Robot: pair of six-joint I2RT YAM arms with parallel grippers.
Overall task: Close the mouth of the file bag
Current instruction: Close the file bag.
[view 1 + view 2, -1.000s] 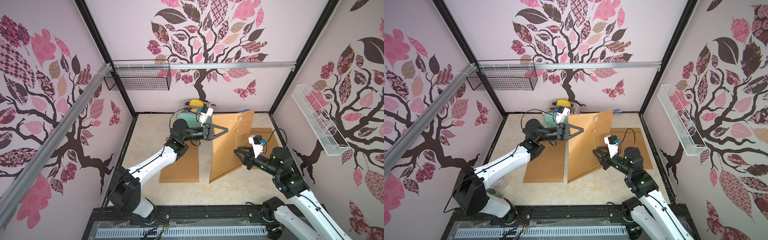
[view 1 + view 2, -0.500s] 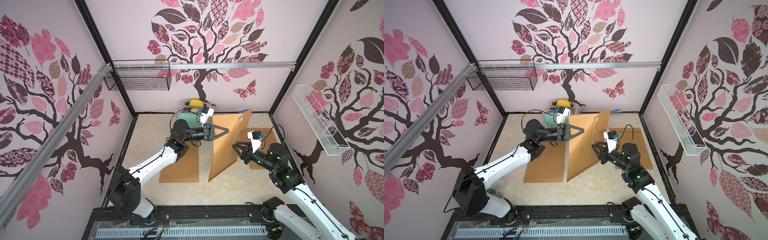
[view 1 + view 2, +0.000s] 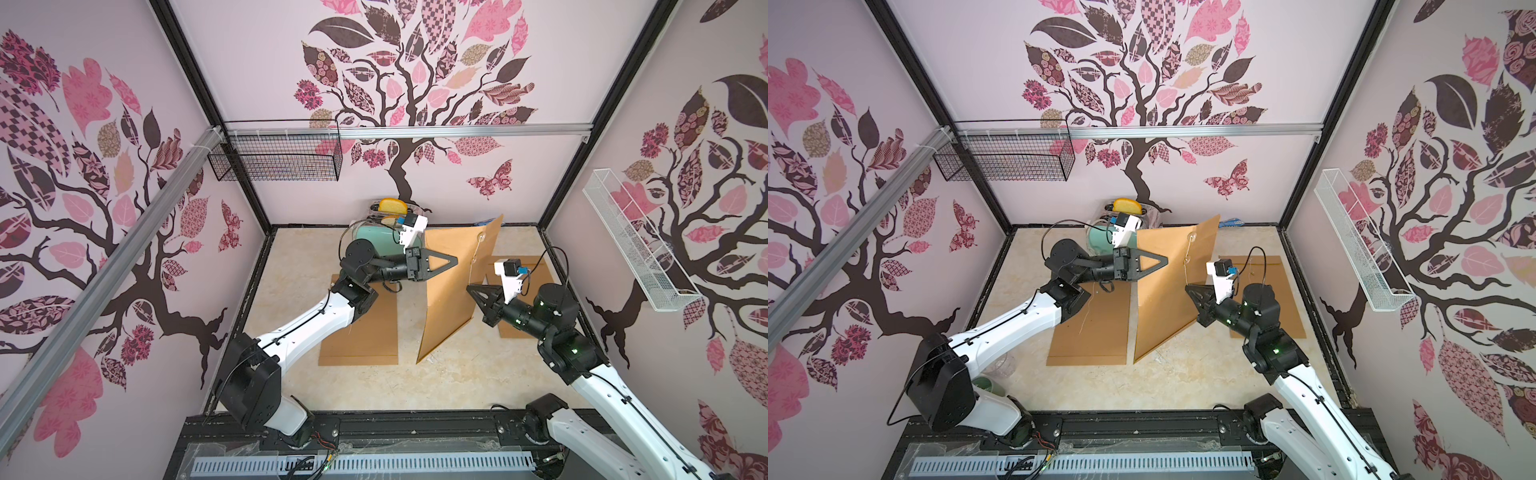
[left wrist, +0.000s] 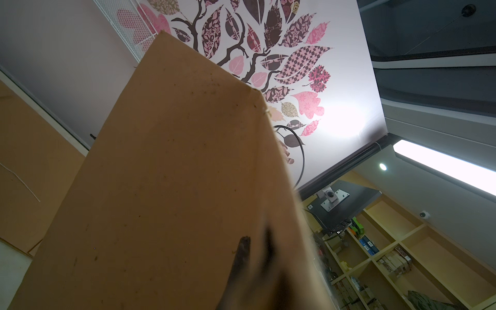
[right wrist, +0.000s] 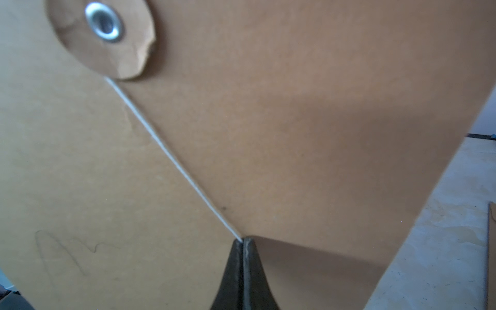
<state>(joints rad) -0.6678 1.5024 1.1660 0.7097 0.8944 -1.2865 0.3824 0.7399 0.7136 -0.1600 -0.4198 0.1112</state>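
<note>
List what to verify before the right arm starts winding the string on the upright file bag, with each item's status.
1. Bag hold: left hand is shut on the file bag, which stands upright: ok.
2. String grip: right hand pinches the string at its tips: ok.
3. Tension: string runs straight from the paper disc to the right hand: ok.
4. Mouth fully shut: cannot tell.
5. Clearance: spare bag beneath the right arm lies flat, away from the string: ok.
</note>
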